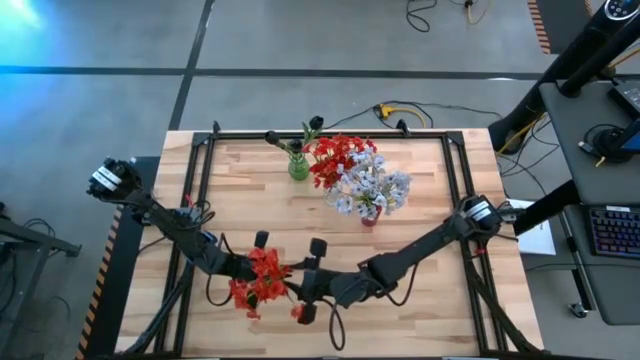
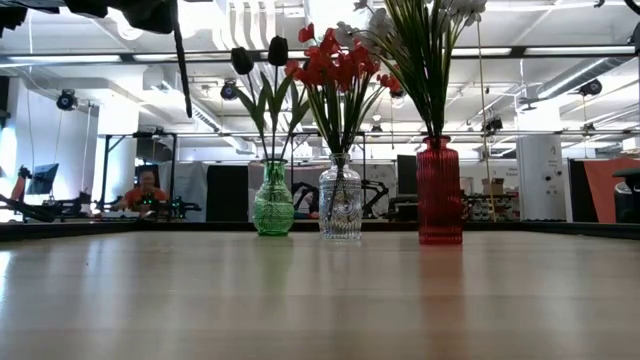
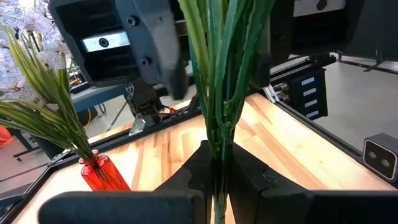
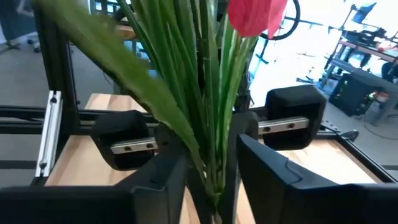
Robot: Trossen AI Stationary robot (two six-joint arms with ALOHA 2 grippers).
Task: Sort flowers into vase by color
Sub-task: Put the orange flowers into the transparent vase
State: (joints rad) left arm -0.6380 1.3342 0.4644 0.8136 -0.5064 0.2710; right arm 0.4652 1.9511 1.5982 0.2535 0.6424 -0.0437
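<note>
A bunch of red flowers (image 1: 262, 280) stands upright near the table's front, between my two grippers. My left gripper (image 1: 250, 267) comes from the left and is shut on its green stems (image 3: 214, 118). My right gripper (image 1: 306, 286) comes from the right, with its fingers close on either side of the same stems (image 4: 208, 124); a red blossom (image 4: 255, 15) shows above them. At the far centre stand a green vase (image 2: 273, 203) with dark buds, a clear vase (image 2: 340, 200) with red flowers and a red vase (image 2: 440, 190) with white flowers. My left gripper pinches the bundle of green stems (image 3: 216, 163) between its two fingers, level from the table's left, fingers across the stems. The stems stand upright and run on below the fingers; their lower ends are out of view. My right gripper has the same stems (image 4: 211, 177) between its two fingers (image 4: 163, 180), level from the table's right and across them. The stems fill the gap between the fingers. The bunch stays upright, its blossoms above the hold.
A black frame (image 1: 200, 150) runs along the table's left, right and far edges. The three vases (image 1: 340, 180) cluster at the far centre. Bare wood (image 1: 250, 210) lies between them and the grippers. People and equipment show in the room beyond the table.
</note>
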